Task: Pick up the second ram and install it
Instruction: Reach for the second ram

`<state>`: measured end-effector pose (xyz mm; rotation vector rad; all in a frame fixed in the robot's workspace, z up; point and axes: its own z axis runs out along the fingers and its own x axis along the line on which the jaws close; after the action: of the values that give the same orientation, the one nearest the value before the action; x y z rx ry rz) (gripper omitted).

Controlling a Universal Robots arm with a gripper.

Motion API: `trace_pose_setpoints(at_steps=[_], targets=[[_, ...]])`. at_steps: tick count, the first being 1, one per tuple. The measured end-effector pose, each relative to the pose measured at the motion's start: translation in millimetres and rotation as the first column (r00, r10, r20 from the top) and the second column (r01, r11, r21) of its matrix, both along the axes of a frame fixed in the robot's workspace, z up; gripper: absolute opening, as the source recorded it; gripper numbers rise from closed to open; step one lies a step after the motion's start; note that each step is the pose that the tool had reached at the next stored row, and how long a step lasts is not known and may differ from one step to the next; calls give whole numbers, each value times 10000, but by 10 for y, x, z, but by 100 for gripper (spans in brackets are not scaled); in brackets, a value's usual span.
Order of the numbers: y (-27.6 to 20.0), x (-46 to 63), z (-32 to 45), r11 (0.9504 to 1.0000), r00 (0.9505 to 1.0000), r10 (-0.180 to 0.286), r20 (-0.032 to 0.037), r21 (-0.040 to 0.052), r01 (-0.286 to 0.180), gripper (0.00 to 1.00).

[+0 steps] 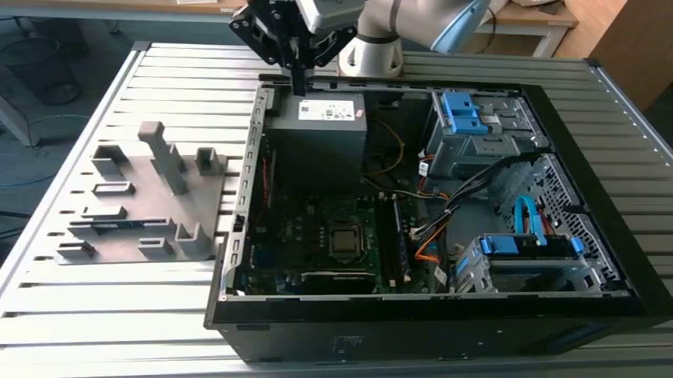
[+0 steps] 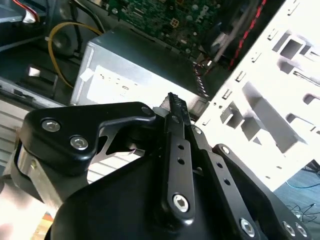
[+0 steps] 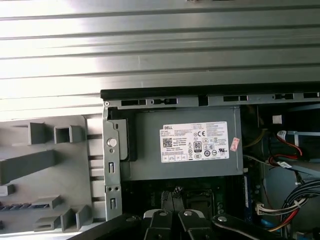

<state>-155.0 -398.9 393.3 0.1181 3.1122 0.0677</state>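
The second ram (image 1: 106,225) is a thin dark stick lying in a holder on the grey plate (image 1: 137,201), at the exterior view's left of the open computer case (image 1: 421,315). In the first wrist view the ram (image 3: 21,206) appears as a dark strip low on the plate (image 3: 75,170). My gripper (image 1: 299,87) hangs above the case's back corner, over the grey power supply (image 1: 315,130), well away from the ram. In both wrist views the fingertips (image 2: 172,99) (image 3: 172,196) are pressed together, shut, with nothing between them.
The motherboard (image 1: 326,236) lies in the case with a dark stick (image 1: 402,240) standing in a slot. Blue drive cages (image 1: 468,118) and cables fill the case's right side in the exterior view. Tall grey blocks (image 1: 163,157) rise from the plate. Everything rests on a slatted metal table (image 1: 94,315).
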Motion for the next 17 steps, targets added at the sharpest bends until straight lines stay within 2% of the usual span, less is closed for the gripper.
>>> trace_pose_setpoints(at_steps=[8,17], targets=[[-1,-181,0,10000,10000,0,2,0,0,10],[-1,-463,0,10000,10000,2,5,0,-2,10]])
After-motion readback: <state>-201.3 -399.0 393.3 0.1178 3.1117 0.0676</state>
